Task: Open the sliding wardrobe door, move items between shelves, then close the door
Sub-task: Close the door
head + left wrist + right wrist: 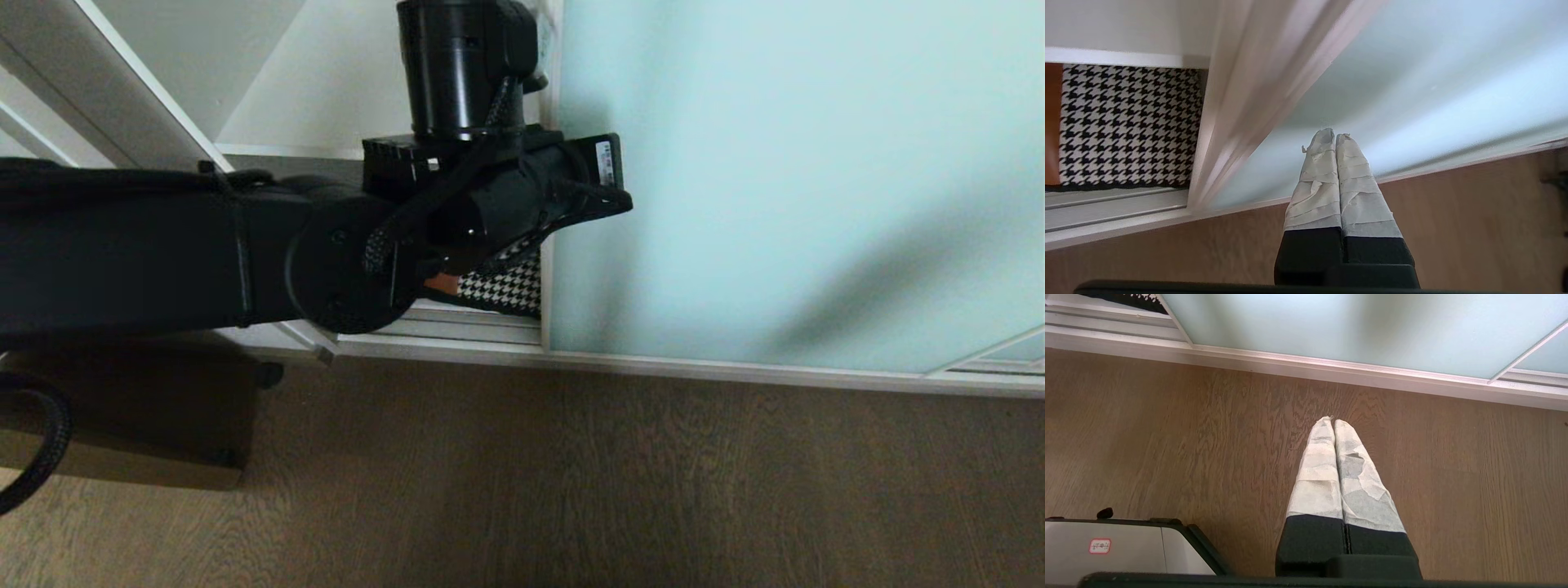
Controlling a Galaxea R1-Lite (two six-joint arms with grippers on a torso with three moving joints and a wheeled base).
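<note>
Both my grippers are pinched shut on nothing: left gripper tips against the frosted pale aqua glass sliding wardrobe door, right gripper over the brown wood floor. My left wrist view best shows the houndstooth patchwork cushion inside.

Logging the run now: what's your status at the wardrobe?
Left gripper shut, empty, at sliding wardrobe door glass. Right gripper shut, parked over floor. Cushion on bottom shelf, door partly open.

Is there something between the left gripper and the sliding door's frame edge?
Nothing visible. The left gripper, shut and empty, is at the sliding wardrobe door glass, beside its frame edge. The cushion lies behind, inside.
</note>
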